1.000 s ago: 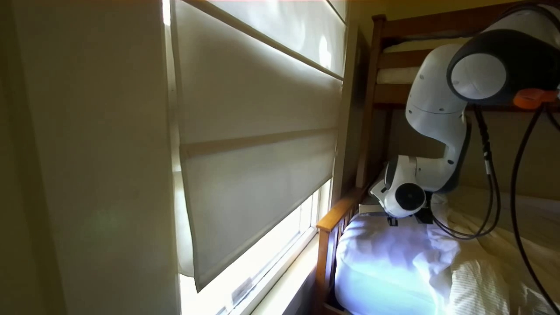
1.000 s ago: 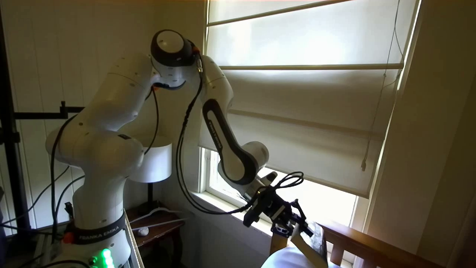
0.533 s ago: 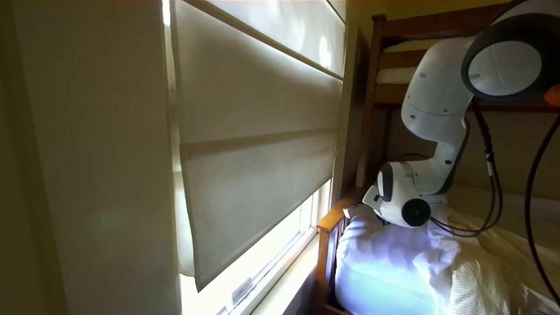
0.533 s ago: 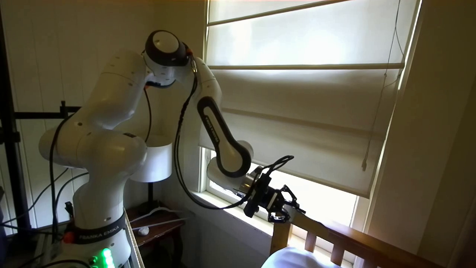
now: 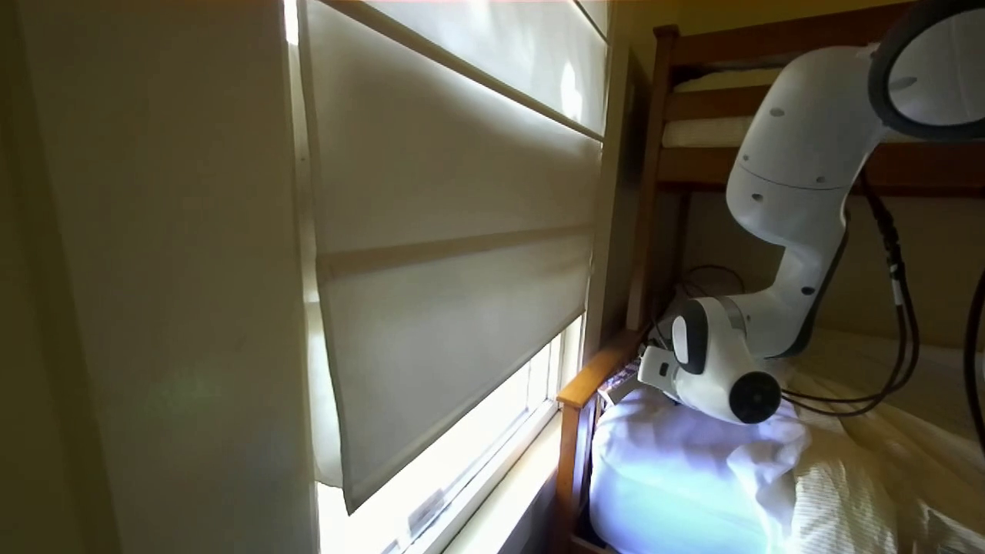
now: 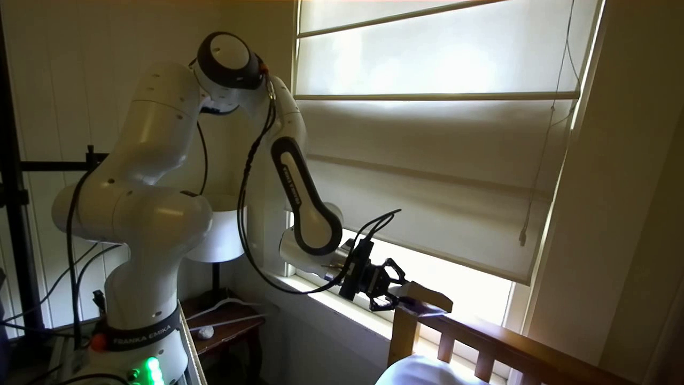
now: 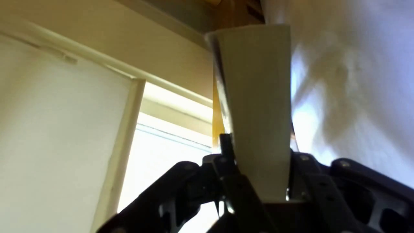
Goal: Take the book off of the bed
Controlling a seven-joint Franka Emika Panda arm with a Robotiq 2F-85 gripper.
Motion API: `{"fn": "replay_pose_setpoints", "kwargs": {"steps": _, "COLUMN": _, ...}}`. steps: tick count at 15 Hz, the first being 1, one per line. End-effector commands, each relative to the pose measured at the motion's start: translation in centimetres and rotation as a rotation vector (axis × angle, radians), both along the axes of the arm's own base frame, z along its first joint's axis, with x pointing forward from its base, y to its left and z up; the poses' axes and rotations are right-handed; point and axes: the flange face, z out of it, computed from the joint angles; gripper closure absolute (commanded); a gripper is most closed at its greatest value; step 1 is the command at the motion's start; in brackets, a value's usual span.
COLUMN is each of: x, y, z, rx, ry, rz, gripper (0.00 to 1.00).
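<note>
The book [image 7: 258,97] shows its pale page edges in the wrist view, standing lengthwise between the fingers. My gripper [image 7: 260,150] is shut on it, one finger on each side. In an exterior view the gripper [image 6: 407,294] holds the book [image 6: 430,299] just above the bed's wooden end rail [image 6: 513,347]. In an exterior view the book [image 5: 619,385] shows beside that rail at the mattress corner, and the fingers are hidden behind the wrist. The bed's mattress [image 5: 677,477] has rumpled white sheets. It shows only at the bottom edge in an exterior view [image 6: 427,371].
A window with a lowered blind [image 6: 438,139] and a sill [image 5: 508,477] lies close beside the rail. A small table [image 6: 230,326] with a lamp [image 6: 222,235] and a hanger stands near the arm's base. The upper bunk [image 5: 708,161] is above. Black cables hang from the arm.
My gripper has carried the book back toward the robot's base, over to the end rail. It stays shut on the book, which has turned more level.
</note>
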Motion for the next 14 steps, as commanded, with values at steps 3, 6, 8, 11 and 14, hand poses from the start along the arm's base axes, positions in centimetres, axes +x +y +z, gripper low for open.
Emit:
{"fn": "replay_pose_setpoints", "kwargs": {"steps": 3, "x": -1.0, "y": 4.7, "z": 1.2, "rx": 0.079, "ry": -0.016, "rz": 0.075, "gripper": 0.91}}
{"fn": "replay_pose_setpoints", "kwargs": {"steps": 6, "x": -2.3, "y": 5.4, "z": 1.7, "rx": 0.120, "ry": -0.064, "rz": 0.069, "gripper": 0.91}}
{"fn": "replay_pose_setpoints", "kwargs": {"steps": 8, "x": -2.6, "y": 6.3, "z": 2.1, "rx": 0.112, "ry": -0.124, "rz": 0.089, "gripper": 0.91}}
{"fn": "replay_pose_setpoints", "kwargs": {"steps": 11, "x": -2.8, "y": 8.2, "z": 2.4, "rx": 0.117, "ry": -0.200, "rz": 0.136, "gripper": 0.91}}
{"fn": "replay_pose_setpoints", "kwargs": {"steps": 14, "x": -2.7, "y": 7.5, "z": 2.8, "rx": 0.200, "ry": -0.247, "rz": 0.093, "gripper": 0.91}}
